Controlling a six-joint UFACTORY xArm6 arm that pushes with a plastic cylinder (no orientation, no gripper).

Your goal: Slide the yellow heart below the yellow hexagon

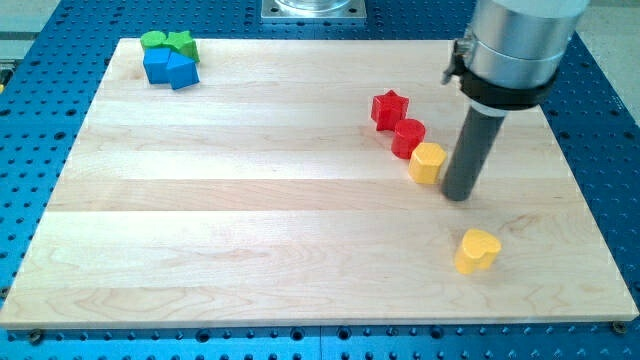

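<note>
The yellow heart (477,250) lies at the lower right of the wooden board. The yellow hexagon (428,162) sits above and left of it, touching a red cylinder (408,137), which touches a red star (389,108); the three form a diagonal row. My tip (458,194) rests on the board just right of the yellow hexagon, close to it, and above the yellow heart with a clear gap between them.
At the board's top left corner a green block (154,40), a green star (181,43), a blue cube (156,65) and a blue triangular block (182,70) are clustered. The wooden board (250,200) lies on a blue perforated table. The arm's grey body hangs over the upper right.
</note>
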